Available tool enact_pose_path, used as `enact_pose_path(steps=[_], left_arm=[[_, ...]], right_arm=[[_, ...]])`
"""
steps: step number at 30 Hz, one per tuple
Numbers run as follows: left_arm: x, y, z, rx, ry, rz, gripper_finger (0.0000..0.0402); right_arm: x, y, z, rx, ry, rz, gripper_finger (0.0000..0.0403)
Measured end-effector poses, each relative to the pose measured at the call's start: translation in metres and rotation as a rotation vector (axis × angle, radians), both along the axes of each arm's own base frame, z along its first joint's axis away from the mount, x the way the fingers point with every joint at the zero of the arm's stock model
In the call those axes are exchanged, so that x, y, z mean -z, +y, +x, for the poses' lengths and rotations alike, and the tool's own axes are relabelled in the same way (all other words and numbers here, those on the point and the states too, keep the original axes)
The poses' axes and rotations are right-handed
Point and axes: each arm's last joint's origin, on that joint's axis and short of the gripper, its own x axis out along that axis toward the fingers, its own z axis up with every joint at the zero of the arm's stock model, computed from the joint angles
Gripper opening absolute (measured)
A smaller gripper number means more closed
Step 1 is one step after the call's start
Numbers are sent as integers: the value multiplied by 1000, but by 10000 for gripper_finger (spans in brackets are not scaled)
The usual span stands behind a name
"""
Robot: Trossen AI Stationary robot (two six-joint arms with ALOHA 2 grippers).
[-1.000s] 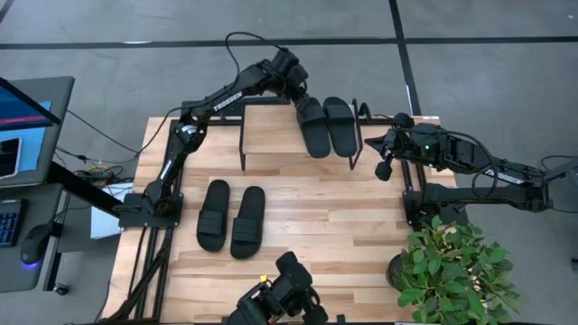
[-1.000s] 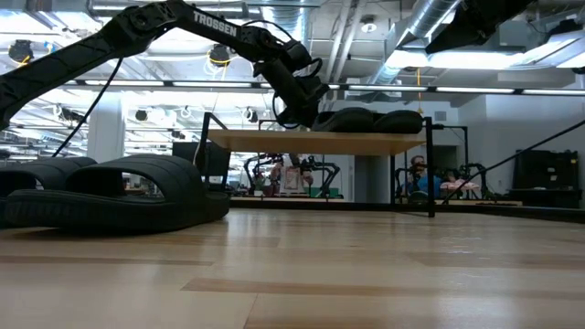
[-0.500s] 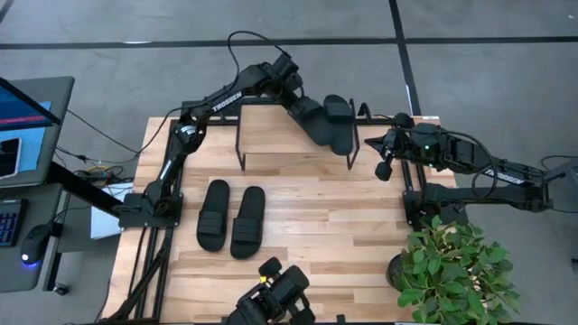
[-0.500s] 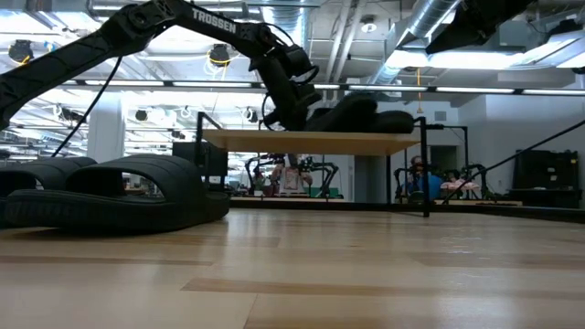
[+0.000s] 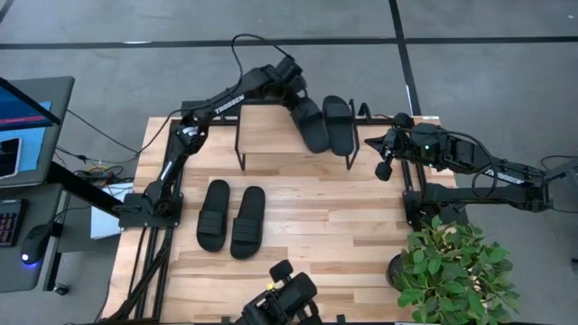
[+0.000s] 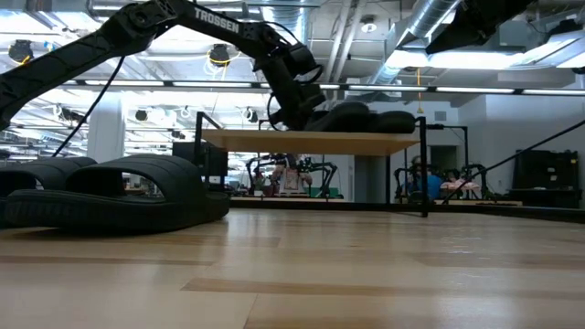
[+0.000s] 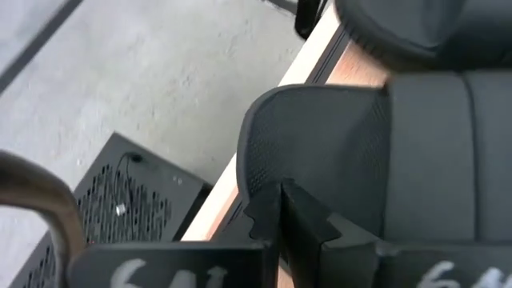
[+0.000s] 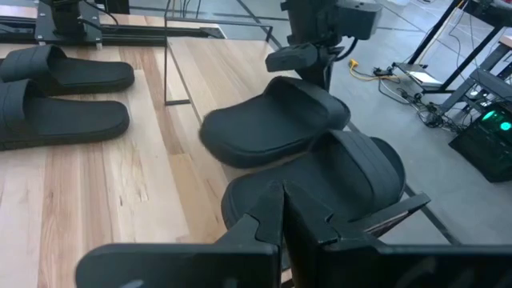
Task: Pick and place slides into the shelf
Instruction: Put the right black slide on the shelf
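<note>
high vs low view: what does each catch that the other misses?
Only the high view shows the plant, and how the floor pair lies side by side on the table. Only the low view shows the shelf's underside, and people in the room behind. Both show the left gripper shut at the toe of a slide on the shelf, beside a second slide.

My left gripper (image 5: 295,101) is hiding one slide's (image 5: 311,124) toe at twelve o'clock; the shelf (image 5: 271,135) is covering its own underside.
</note>
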Motion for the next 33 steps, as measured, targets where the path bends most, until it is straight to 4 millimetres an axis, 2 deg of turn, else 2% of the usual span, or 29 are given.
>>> enact_pose_path(steps=[12,22,33], left_arm=[[-7,-3,13,138,-138,19,0],[-9,-4,17,150,-167,38,0],[-12,-18,25,210,-152,80,0]], right_arm=[[0,0,0,1,0,0,0],[0,0,0,0,0,0,0],[0,0,0,0,0,0,0]])
